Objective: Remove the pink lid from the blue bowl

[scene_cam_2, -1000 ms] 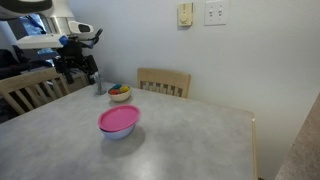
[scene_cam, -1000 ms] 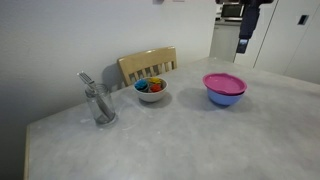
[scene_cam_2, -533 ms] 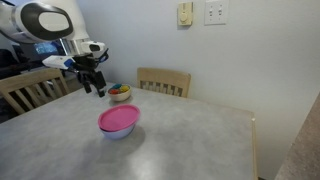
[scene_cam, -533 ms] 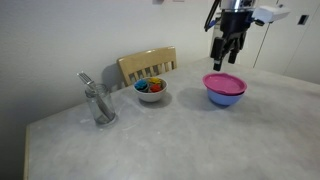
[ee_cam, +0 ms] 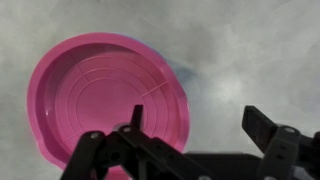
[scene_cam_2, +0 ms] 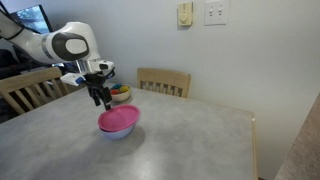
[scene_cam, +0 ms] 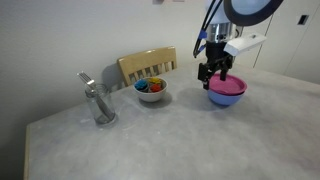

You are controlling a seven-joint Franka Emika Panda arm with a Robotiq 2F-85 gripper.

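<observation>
Gripper (ee_cam: 193, 116) is spread wide with nothing between the fingers. In the wrist view one finger (ee_cam: 135, 128) sits over the right part of the pink lid (ee_cam: 105, 95), and the other finger (ee_cam: 262, 124) is out over bare table (ee_cam: 250, 50). Most of the lid lies left of the gap, off-centre to the gripper.

In an exterior view the gripper (scene_cam: 216, 76) points down over the pink lid (scene_cam: 228, 82), at the side nearer the white bowl (scene_cam: 151, 91). Fingertips are down about at lid level — can't tell if they touch it. The lid sits tilted on the blue bowl (scene_cam: 227, 97), a bit off-centre.

In an exterior view the gripper (scene_cam_2: 101, 98) hangs just above the far-left edge of the pink lid (scene_cam_2: 120, 119), with the blue bowl (scene_cam_2: 118, 132) showing beneath the lid's rim.

The white bowl holds colourful pieces and stands apart from the blue bowl, toward the wooden chair (scene_cam: 148, 64). A clear glass (scene_cam: 99, 105) holding a metal utensil stands further along the table (scene_cam: 180, 145), well apart from both bowls. A light switch plate (scene_cam_2: 215, 12) is on the wall.
</observation>
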